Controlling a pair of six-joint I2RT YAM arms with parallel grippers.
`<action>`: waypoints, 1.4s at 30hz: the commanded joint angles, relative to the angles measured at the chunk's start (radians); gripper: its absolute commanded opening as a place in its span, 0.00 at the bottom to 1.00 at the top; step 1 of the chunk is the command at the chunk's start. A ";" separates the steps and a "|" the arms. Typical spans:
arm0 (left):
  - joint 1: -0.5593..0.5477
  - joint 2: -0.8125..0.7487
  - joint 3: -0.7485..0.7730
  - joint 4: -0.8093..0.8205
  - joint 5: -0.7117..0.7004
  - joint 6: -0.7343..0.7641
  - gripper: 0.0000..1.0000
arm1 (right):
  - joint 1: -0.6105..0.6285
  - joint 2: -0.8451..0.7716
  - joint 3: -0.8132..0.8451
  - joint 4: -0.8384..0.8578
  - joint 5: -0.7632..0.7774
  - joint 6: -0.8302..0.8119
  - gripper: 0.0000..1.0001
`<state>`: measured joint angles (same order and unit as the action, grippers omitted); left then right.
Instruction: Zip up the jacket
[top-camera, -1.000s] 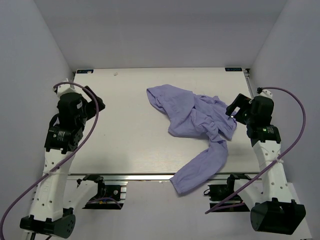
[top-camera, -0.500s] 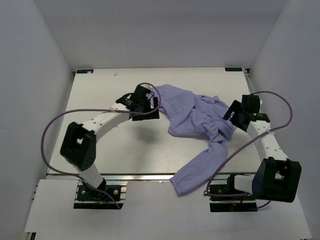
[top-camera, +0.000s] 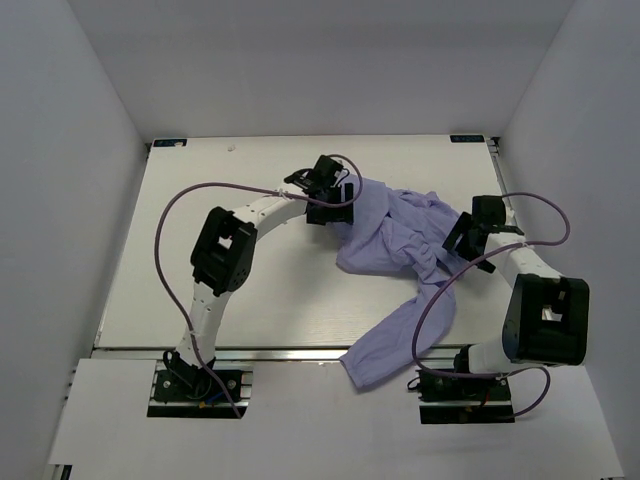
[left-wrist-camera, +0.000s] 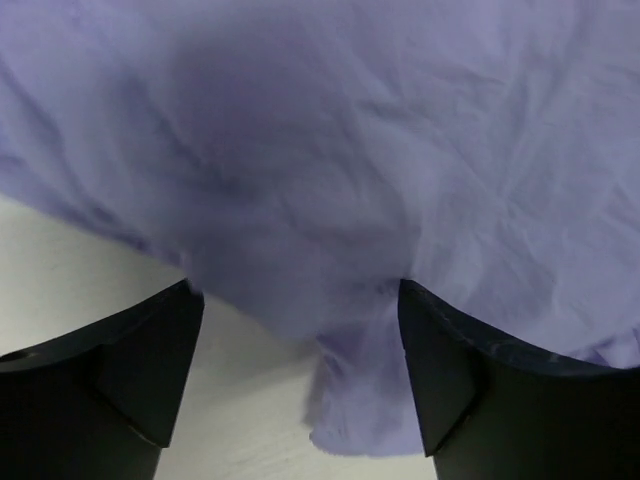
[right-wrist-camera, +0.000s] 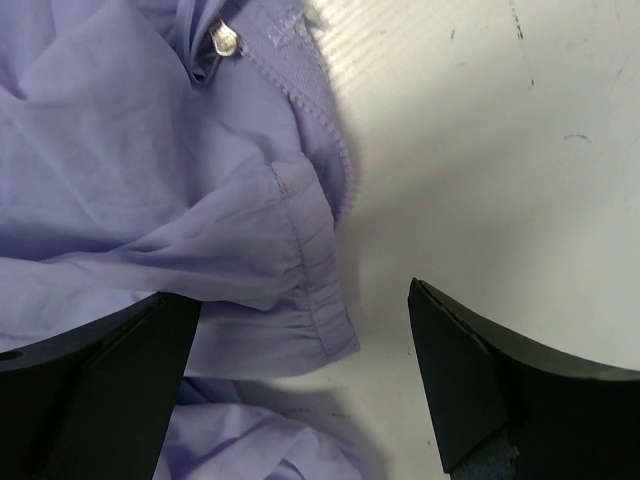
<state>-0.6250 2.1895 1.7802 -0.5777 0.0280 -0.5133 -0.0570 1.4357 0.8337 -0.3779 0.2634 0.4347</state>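
lavender jacket (top-camera: 395, 235), both arms just swung in
left gripper (top-camera: 330, 203) at its upper left, right gripper (top-camera: 462, 236) at its right; fingers apart, nothing gripped

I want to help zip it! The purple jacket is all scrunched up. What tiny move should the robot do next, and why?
Probably close the left fingers on the jacket edge between them: they stand open, and the crumpled jacket likely needs spreading first.
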 joint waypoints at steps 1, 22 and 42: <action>-0.008 0.032 0.084 -0.033 0.053 0.012 0.86 | -0.006 0.006 -0.016 0.085 0.023 -0.001 0.89; -0.010 -0.640 -0.243 0.022 -0.017 0.016 0.00 | -0.006 -0.502 0.074 0.209 -0.230 -0.119 0.00; -0.010 -1.265 -0.271 -0.094 -0.572 -0.037 0.00 | -0.006 -0.526 0.548 0.134 0.020 -0.171 0.00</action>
<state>-0.6319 0.8669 1.5173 -0.6052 -0.3374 -0.5156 -0.0589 0.8169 1.3655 -0.2340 0.1772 0.2890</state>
